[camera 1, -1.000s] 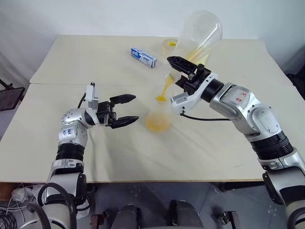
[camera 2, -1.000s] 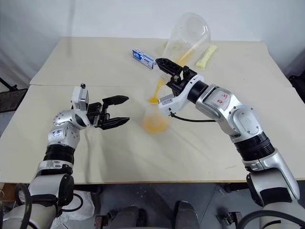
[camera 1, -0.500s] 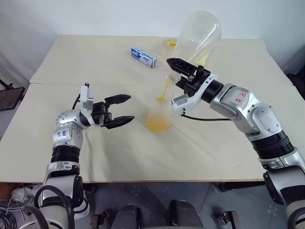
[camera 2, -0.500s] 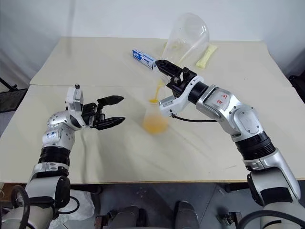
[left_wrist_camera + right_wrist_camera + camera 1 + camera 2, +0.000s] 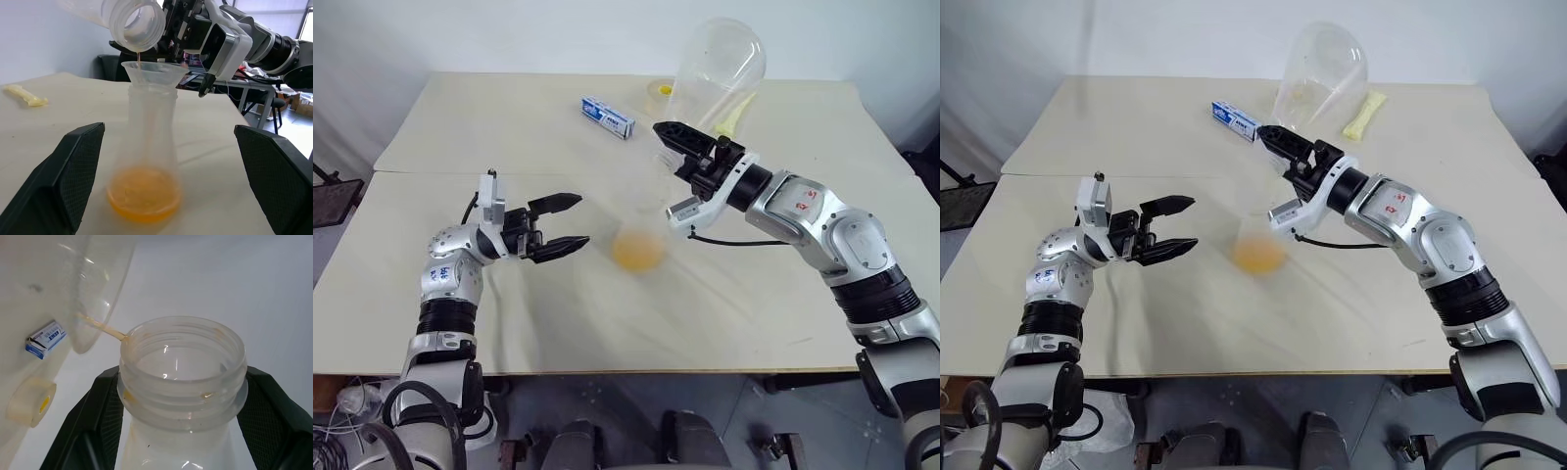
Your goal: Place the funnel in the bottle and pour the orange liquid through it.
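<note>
Left eye view puts the bottle (image 5: pixel 638 238) upright near the middle of the pale worktop (image 5: pixel 754 294), between the two arms. A clear funnel (image 5: pixel 154 73) sits in its neck, and the orange liquid (image 5: pixel 144 199) lies as a shallow pool in the wide base.

Right tool (image 5: pixel 677 147) is pressed together on the neck of a large clear flask (image 5: pixel 718 70), which it holds tipped above the funnel, wide end up and threaded mouth down. In the left wrist view that mouth (image 5: pixel 137 24) hangs just over the funnel rim, and a thin orange thread runs from its lip down into the funnel. The right wrist view shows the black fingers (image 5: pixel 100 416) on both sides of the flask's neck, with a faint orange streak along the inner wall.

Left tool (image 5: pixel 566 224) is spread wide and holds nothing. It points toward the bottle from the bottle's left, near it but apart; in its own wrist view the bottle stands between and beyond the two fingertips.

On the far part of the worktop lie a blue and white box (image 5: pixel 609 117), a roll of clear tape (image 5: pixel 30 401) with a yellow core, and a pale yellow packet (image 5: pixel 1363 115), all well apart from the bottle.
</note>
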`<act>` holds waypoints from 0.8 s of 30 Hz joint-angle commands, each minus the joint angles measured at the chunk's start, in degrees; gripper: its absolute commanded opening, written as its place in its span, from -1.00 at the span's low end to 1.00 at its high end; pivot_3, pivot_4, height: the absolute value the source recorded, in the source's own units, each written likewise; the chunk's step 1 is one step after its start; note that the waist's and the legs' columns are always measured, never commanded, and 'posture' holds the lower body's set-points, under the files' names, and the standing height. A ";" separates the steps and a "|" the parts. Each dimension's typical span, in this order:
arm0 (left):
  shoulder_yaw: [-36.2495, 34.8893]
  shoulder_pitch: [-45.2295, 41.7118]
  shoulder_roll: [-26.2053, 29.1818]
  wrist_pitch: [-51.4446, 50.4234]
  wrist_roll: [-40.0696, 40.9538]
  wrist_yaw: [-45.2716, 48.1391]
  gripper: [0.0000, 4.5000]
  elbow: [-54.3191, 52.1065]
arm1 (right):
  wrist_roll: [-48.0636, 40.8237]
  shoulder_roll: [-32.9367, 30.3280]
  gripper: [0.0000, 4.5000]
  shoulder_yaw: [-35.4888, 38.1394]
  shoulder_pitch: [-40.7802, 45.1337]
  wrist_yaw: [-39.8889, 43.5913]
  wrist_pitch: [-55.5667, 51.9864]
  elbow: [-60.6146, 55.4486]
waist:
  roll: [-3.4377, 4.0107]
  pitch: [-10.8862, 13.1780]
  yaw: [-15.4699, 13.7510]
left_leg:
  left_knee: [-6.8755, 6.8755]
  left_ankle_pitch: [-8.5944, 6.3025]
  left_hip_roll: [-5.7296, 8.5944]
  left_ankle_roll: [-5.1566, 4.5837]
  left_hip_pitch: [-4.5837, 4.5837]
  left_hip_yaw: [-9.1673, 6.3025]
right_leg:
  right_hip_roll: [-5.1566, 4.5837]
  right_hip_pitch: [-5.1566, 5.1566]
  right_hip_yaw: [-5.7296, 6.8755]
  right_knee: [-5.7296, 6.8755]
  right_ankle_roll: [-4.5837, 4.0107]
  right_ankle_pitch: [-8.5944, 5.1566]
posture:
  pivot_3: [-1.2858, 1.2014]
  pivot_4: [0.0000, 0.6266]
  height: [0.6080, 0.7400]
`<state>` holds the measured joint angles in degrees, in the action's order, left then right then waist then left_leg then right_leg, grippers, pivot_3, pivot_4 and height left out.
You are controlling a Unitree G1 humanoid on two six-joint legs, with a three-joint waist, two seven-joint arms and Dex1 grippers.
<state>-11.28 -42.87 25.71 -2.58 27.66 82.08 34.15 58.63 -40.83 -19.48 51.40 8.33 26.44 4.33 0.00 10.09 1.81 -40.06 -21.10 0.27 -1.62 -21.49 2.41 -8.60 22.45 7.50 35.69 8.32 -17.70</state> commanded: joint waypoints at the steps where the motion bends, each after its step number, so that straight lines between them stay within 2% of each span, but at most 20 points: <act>1: -0.32 -0.13 0.96 0.15 0.82 0.22 1.00 -1.95 | 0.12 -0.91 0.25 1.31 1.61 -1.12 0.72 -2.23 | 0.00 0.00 0.01 | 0.00 0.00 0.00 0.00 0.00 0.00 | 0.00 0.00 0.00 0.00 0.00 0.00 | 0.03 -0.52 1.00; 10: -0.01 -0.78 1.09 1.16 0.02 0.05 1.00 -0.69 | -0.84 -0.07 0.25 1.88 1.02 -0.19 0.25 -3.54 | 0.00 0.00 0.00 | 0.00 0.00 0.00 0.00 0.00 0.00 | 0.00 0.00 0.00 0.00 0.00 0.00 | 0.03 -0.52 1.00; 14: 0.52 -0.85 1.15 0.97 -1.38 -2.09 1.00 -0.54 | -8.60 2.95 0.25 4.37 -0.75 3.96 -3.67 -3.95 | 0.00 0.00 0.05 | 0.00 0.00 0.01 0.00 0.00 0.01 | 0.00 0.00 0.02 0.00 0.00 0.00 | 0.03 -0.52 1.00; 19: 1.34 -0.40 0.98 1.23 -2.58 -4.02 1.00 -1.10 | -14.14 5.02 0.25 6.69 -2.58 7.05 -7.48 -5.71 | 0.00 0.00 -0.09 | -0.03 0.00 0.01 0.00 0.00 -0.08 | -0.02 -0.01 0.02 0.10 0.00 0.00 | 0.03 -0.52 1.00; 24: 1.22 0.28 0.06 -0.41 -2.06 -6.88 1.00 -3.23 | -26.73 11.89 0.25 13.88 -4.14 12.71 -21.69 -9.35 | 0.00 0.00 0.05 | -0.02 0.00 0.01 0.00 0.01 -0.07 | -0.01 0.01 0.05 0.12 0.00 0.00 | 0.03 -0.52 1.00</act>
<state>-10.07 -42.86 25.55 -2.61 25.19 76.28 33.75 36.67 -29.74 -10.35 46.59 19.85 10.10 -1.58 0.00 10.09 1.86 -40.09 -21.10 0.28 -1.61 -21.48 2.33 -8.60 22.46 7.56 35.83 8.32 -17.70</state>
